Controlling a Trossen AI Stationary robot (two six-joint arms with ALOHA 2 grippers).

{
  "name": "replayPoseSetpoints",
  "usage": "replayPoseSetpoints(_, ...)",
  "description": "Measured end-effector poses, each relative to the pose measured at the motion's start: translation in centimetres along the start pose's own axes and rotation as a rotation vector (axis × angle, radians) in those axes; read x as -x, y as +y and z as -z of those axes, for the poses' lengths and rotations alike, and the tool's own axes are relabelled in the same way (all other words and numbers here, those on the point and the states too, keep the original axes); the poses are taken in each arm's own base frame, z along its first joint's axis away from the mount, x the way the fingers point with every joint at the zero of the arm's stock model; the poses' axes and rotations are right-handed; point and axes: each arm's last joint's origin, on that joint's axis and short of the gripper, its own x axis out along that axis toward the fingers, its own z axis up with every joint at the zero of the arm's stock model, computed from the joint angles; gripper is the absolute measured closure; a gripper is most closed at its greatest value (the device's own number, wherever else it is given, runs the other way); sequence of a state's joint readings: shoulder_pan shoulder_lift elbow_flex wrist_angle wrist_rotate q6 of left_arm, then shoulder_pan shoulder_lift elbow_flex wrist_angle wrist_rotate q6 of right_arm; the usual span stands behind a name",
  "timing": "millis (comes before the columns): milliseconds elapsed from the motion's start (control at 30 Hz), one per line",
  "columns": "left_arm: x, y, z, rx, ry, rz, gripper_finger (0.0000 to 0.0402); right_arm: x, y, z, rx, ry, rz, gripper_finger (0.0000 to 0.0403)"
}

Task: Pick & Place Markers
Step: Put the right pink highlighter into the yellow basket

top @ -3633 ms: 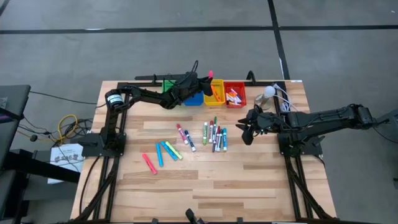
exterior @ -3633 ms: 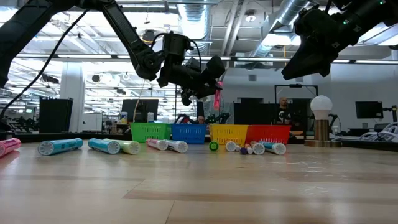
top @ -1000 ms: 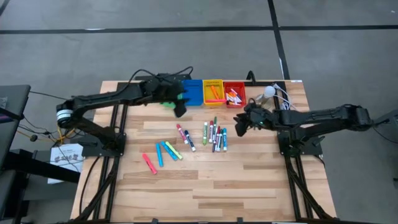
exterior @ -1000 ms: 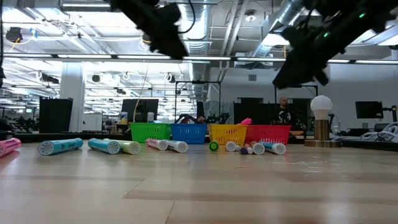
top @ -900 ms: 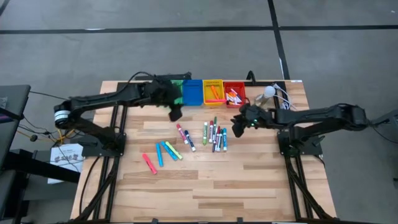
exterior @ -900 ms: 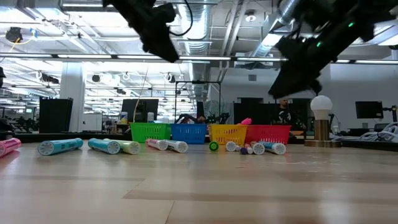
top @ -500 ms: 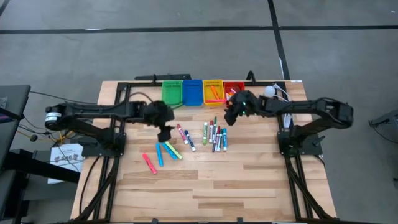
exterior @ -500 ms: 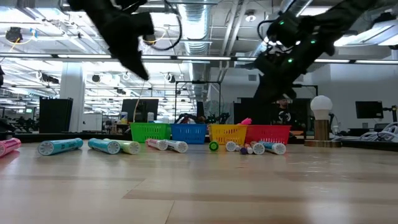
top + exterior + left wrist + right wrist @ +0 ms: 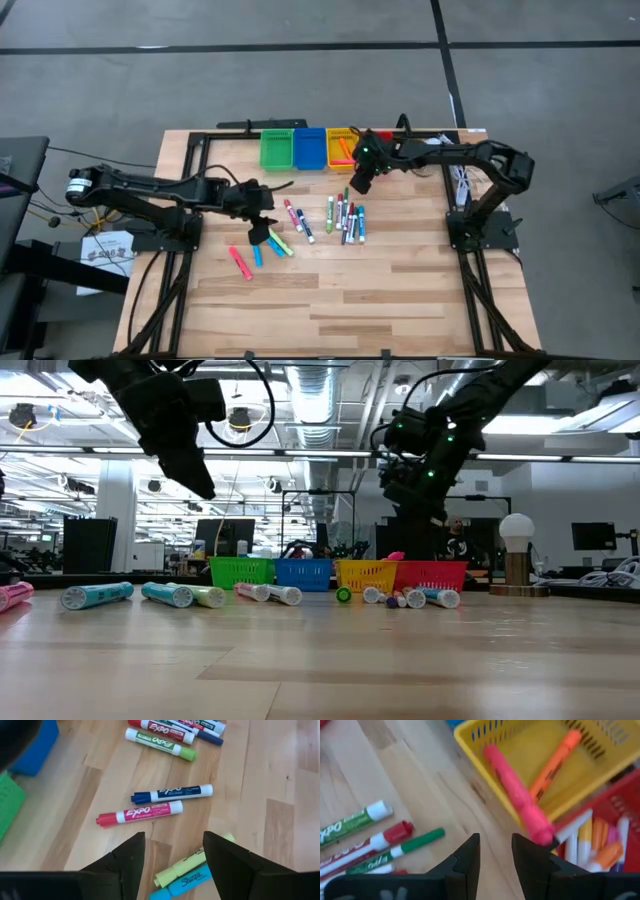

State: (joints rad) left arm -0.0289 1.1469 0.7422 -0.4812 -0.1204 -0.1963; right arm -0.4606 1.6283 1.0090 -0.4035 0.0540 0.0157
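Markers (image 9: 340,216) mostly lie loose on the table (image 9: 400,280); few binned; left pincer (image 9: 256,233) apart, empty; right pincer (image 9: 357,180) apart, empty.

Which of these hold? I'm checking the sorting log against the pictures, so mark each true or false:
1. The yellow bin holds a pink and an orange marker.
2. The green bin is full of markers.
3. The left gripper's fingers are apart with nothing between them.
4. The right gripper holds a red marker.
1. True: the yellow bin holds a pink marker and an orange marker.
2. False: the green bin looks empty.
3. True: the left gripper is open above the table, over a yellow marker.
4. False: the right gripper holds nothing.
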Motion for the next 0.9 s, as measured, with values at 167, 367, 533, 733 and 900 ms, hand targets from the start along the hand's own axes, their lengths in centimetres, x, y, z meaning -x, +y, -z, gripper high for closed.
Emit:
replayPoseSetpoints(167,0.0,-0.3,0.1,-0.008,0.002,0.005,0.0202,-0.2,-0.2,-1.7,0.042,-0.016,0.077,0.0301)
replayPoseSetpoints(367,0.0,-0.3,0.1,-0.019,0.008,0.006,0.0202,0.6,-0.7,-2.7,0.070,0.004,0.184,0.0301)
replayPoseSetpoints(533,0.0,-0.3,0.2,-0.021,0.010,0.006,0.0202,1.5,-0.8,-2.7,0.083,0.088,0.177,0.0301)
replayPoseSetpoints(733,0.0,-0.3,0.2,-0.041,0.014,0.005,0.0202,1.6,-0.5,-2.0,0.121,0.162,0.069,0.0301)
replayPoseSetpoints(900,0.0,-0.3,0.3,-0.041,0.015,0.004,0.0202,1.6,-0.8,-2.1,0.125,0.153,0.063,0.0301)
